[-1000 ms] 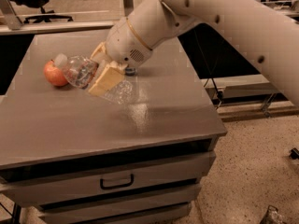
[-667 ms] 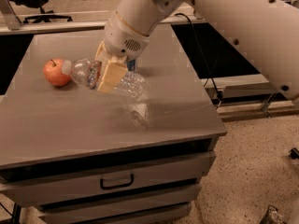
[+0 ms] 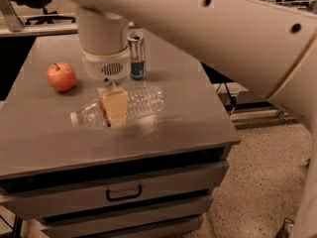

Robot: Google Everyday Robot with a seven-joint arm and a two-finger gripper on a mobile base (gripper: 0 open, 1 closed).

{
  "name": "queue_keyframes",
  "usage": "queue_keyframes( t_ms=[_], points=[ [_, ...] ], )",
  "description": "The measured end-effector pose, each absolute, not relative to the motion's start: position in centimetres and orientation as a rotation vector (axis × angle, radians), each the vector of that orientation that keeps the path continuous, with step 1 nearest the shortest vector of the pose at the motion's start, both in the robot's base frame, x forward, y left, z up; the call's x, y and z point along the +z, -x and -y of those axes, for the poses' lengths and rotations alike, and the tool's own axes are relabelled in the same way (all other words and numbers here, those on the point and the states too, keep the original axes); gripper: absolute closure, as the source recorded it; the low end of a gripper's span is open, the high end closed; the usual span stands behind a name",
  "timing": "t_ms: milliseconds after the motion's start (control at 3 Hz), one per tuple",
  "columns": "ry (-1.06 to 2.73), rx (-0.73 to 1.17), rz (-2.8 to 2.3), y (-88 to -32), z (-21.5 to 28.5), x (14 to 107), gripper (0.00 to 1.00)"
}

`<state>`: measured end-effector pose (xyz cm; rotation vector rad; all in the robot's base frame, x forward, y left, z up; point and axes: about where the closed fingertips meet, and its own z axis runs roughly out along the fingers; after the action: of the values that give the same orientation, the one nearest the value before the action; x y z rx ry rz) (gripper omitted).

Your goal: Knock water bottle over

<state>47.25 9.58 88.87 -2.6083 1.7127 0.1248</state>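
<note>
The water bottle is clear ribbed plastic with a white cap. It is held on its side just above the grey table, cap pointing left. My gripper comes straight down over the bottle's middle. One cream finger crosses the near side of the bottle; the other is hidden behind it. The gripper looks shut on the bottle. The white wrist stands right above.
A red apple sits at the left of the table. A slim silver-and-blue can stands upright just behind the bottle, beside the wrist. Drawers are below the table top. The large white arm fills the upper right.
The bottle and gripper have moved away from the apple toward the table's middle and front. The bottle is now held flat just above the table. The arm has come closer.
</note>
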Motion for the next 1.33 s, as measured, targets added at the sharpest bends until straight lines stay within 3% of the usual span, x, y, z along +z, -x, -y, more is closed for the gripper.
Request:
queue_keyframes(
  t_ms=[333,1333],
  points=[
    [2.663,0.021,-1.788,-44.3,-10.0,87.7,0.84],
    [2.455,0.114,-1.905,-43.7,-10.7,86.3,0.12]
  ],
)
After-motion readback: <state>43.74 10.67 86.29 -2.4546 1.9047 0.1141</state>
